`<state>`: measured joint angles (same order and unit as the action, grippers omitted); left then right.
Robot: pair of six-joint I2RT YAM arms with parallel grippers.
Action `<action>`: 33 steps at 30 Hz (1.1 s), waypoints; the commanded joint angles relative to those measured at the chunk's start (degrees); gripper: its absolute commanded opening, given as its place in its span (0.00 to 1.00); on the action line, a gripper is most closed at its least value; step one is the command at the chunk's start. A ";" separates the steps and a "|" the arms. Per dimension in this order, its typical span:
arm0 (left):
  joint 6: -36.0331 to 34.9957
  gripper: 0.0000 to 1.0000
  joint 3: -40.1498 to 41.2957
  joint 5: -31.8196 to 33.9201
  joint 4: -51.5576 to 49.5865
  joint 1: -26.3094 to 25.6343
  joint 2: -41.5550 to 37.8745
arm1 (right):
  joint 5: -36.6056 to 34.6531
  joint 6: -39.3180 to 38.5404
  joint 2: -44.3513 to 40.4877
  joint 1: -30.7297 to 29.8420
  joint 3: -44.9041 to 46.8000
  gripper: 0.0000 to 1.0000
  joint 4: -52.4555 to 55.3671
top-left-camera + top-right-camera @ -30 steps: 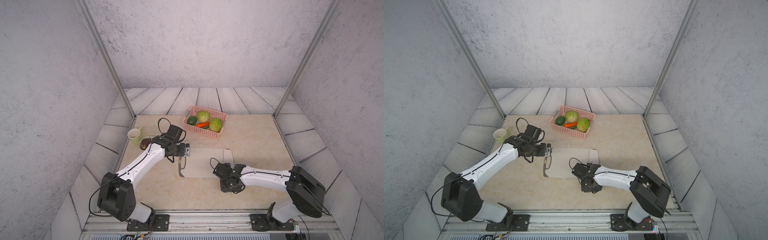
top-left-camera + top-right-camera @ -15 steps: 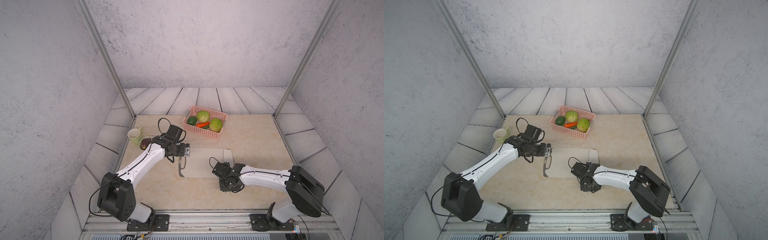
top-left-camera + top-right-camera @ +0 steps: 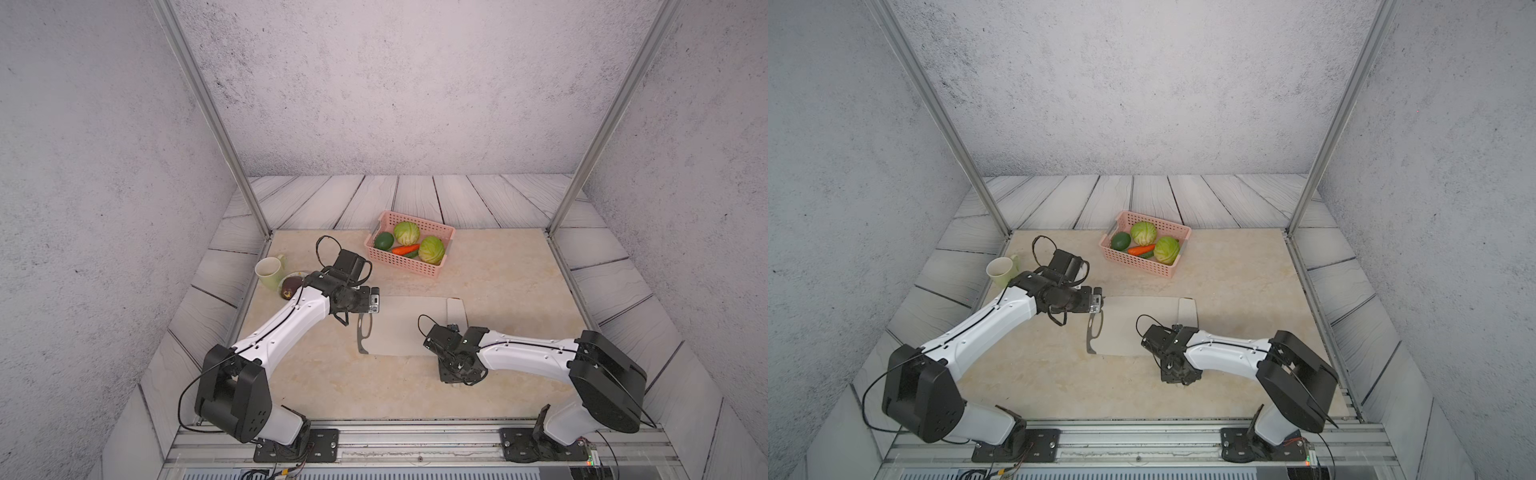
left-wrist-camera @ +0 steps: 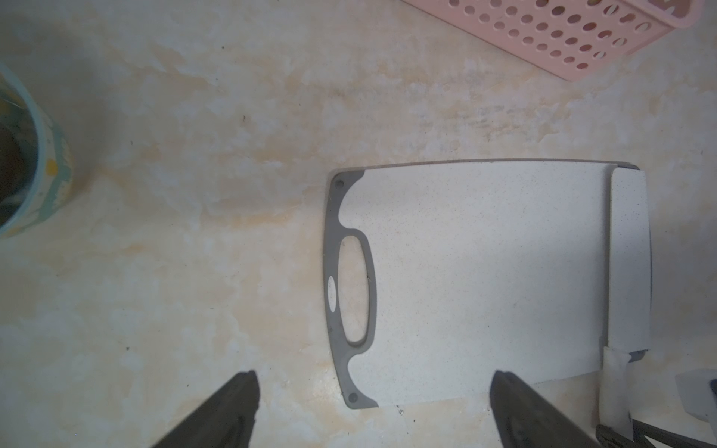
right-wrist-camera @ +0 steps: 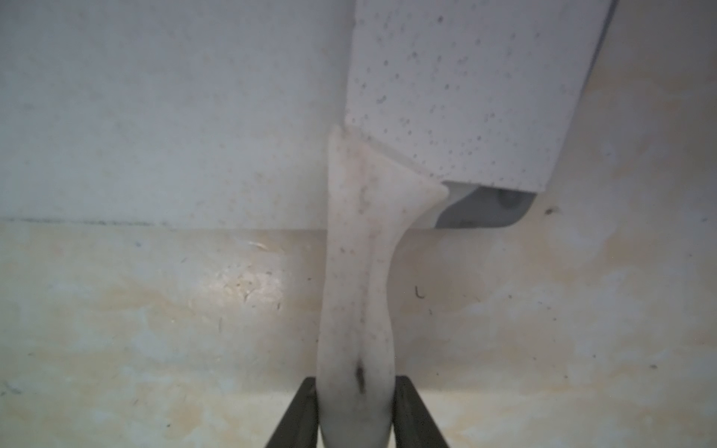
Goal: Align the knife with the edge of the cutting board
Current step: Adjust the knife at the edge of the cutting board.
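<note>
Presently: knife, cleaver type with a broad pale speckled blade and a cream-white handle, lies flat on the cutting board, a pale grey-white rounded plastic rectangle with a dark grey rim.
- Blade runs along the board's short end, the one opposite the oval handle cutout, close to parallel with that edge. A dark grey corner of the rim shows just beyond the blade's heel.
- Knife handle sticks out past the board's near long edge, over the tabletop, a marbled beige slab.
- Right gripper: black jaws narrow, clamped on the butt end of the knife handle, one finger on each side.
- Left gripper: jaws spread wide, nothing between them. It hangs above the cutout end of the board, apart from the surface in both top views.
- Both arms reach in from the near rail, and the board sits between them.

Farther out:
- Pink perforated plastic basket beyond the board, well apart, holding two green cabbages, an orange carrot and a dark green fruit.
- Pale green mug at the table's left edge, with a small bowl just beside it holding something dark.
</note>
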<state>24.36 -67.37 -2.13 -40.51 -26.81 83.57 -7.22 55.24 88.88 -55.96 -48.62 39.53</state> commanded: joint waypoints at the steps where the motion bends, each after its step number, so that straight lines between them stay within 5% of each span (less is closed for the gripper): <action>1: -0.75 0.98 -1.59 0.64 -1.08 -0.47 0.28 | -1.74 -0.48 1.02 -0.15 -1.55 0.34 1.34; 33: -0.77 0.98 -1.54 1.25 -1.24 -0.82 0.28 | -2.77 -1.72 1.84 0.92 -1.74 0.34 1.86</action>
<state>24.34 -67.37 -1.67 -40.53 -27.18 83.57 -7.79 53.98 90.21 -55.53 -49.93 40.29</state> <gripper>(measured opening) 0.984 0.341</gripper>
